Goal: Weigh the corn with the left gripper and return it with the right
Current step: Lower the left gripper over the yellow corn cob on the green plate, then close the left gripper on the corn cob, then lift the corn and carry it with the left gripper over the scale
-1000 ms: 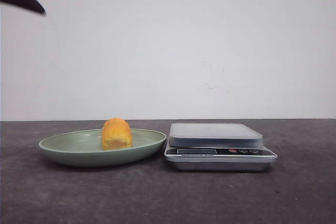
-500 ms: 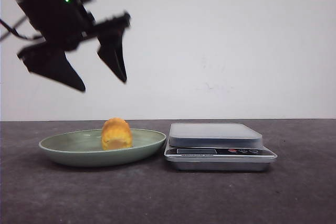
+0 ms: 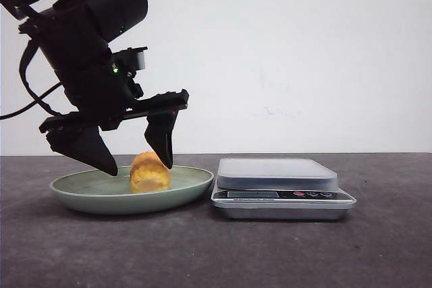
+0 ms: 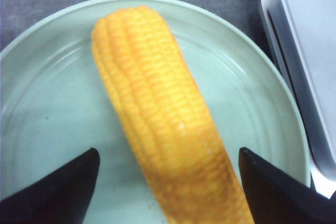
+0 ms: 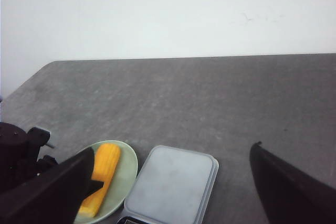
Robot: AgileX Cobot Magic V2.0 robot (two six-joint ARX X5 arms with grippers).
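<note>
The left end effector (image 3: pixel 138 164) is spread wide, its two pointed fingers straddling the corn (image 3: pixel 150 172) with a clear gap only on the side away from the scale. In the front view one fingertip (image 3: pixel 167 160) sits just beside the corn's upper edge on the scale side, and the other fingertip (image 3: pixel 108 166) hangs over the plate (image 3: pixel 81 193) on the side away from the scale; whether either tip touches anything cannot be told. In the left wrist view the same end effector (image 4: pixel 168 161) shows both dark fingers (image 4: pixel 58 192) wide apart and the corn (image 4: pixel 163 119) between them, so it holds nothing. The left arm (image 3: pixel 88 38) reaches down steeply from above the plate, its wrist tilted so the fingers point down toward the corn, a small green light (image 3: pixel 115 70) glowing on its body.

The corn lies on its side in the plate, which sits on the dark worktop (image 3: pixel 216 254) just beside the scale (image 3: pixel 280 187). The scale's platform is bare.

The right end effector (image 5: pixel 168 182) is also wide open, holding nothing, seen only in its own wrist view, raised high above the worktop and well apart from the scale (image 5: pixel 170 184), looking down on plate (image 5: pixel 123 179) and corn (image 5: pixel 102 177).
</note>
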